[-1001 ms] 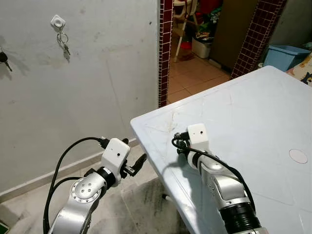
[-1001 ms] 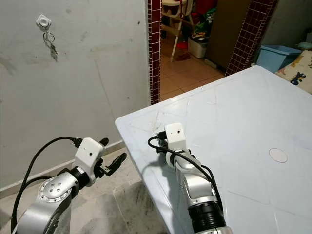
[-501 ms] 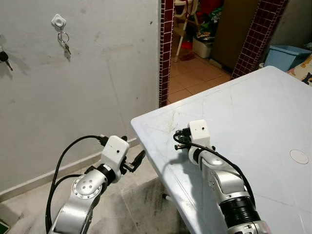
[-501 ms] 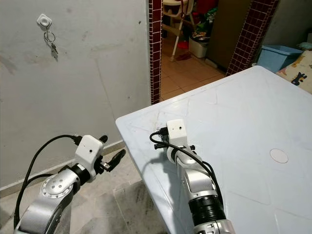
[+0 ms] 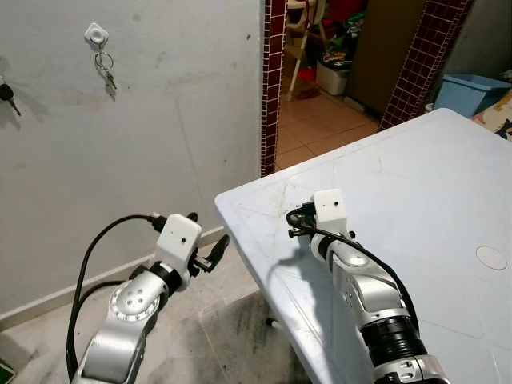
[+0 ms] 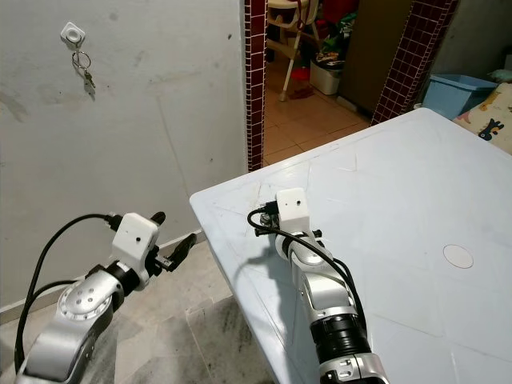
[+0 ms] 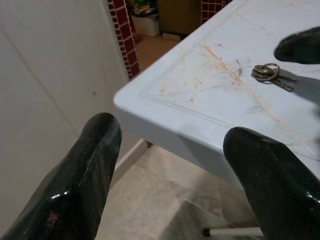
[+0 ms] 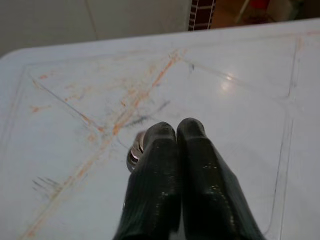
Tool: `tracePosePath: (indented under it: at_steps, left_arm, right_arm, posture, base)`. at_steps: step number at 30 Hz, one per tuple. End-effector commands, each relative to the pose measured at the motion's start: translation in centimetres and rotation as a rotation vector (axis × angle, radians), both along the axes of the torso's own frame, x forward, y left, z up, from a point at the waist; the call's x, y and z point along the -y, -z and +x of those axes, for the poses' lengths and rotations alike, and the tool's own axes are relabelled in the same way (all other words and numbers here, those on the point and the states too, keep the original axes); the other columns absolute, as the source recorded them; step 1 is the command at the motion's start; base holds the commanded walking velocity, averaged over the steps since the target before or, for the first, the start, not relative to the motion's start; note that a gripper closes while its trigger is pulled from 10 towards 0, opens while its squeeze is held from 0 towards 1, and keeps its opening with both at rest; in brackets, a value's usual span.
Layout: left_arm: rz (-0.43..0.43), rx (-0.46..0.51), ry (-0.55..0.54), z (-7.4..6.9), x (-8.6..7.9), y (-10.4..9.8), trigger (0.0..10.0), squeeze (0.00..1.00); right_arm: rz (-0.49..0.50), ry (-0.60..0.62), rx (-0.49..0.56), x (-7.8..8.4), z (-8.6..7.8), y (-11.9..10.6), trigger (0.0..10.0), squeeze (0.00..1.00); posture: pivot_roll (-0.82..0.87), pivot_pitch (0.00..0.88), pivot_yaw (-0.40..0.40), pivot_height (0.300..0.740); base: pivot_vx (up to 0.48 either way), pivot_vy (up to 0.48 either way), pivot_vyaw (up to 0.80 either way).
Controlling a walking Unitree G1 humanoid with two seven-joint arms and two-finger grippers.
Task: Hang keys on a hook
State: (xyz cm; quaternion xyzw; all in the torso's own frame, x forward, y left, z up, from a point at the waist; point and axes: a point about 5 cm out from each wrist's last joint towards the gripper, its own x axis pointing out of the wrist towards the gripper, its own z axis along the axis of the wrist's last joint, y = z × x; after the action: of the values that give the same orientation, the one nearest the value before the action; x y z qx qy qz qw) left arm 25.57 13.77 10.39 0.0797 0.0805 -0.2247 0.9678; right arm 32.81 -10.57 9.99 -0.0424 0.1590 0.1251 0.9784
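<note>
Keys on the counter, right tool closed above them

The white counter [image 5: 416, 184] is the landmark. The right tool [image 8: 172, 132] sits over its near-left corner, fingers pressed together, with the keys [image 7: 270, 73] lying flat on the counter just beside its tips. The left tool [image 7: 170, 155] hovers off that corner over the floor, fingers spread apart, empty. A wall hook [image 5: 96, 34] beyond the counter already carries other keys [image 5: 104, 68].
</note>
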Motion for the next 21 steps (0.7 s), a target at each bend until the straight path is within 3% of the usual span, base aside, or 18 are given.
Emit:
tracePosePath:
  at_steps: [1,10,21]
  left_arm:
    - [-0.004,0.008,0.006,-0.2,0.2,-0.3,10.0,0.00]
    - [-0.016,-0.075,0.069,-1.0,1.2,1.3,10.0,0.00]
    - [-0.017,-0.070,0.071,-0.9,1.5,1.2,10.0,0.00]
  right_arm:
    - [-0.015,-0.012,0.030,-0.2,-0.1,-0.5,10.0,1.00]
    - [-0.001,-0.034,-0.011,-0.7,-0.9,0.4,10.0,1.00]
    - [0.023,-0.025,-0.056,-1.6,-1.0,1.0,10.0,1.00]
  posture:
    - [0.09,0.000,0.019,0.740]
    - [0.08,0.017,0.031,0.740]
    - [0.08,0.021,0.029,0.740]
  base:
    - [0.000,0.000,0.00]
    - [0.000,0.000,0.00]
    - [0.000,0.000,0.00]
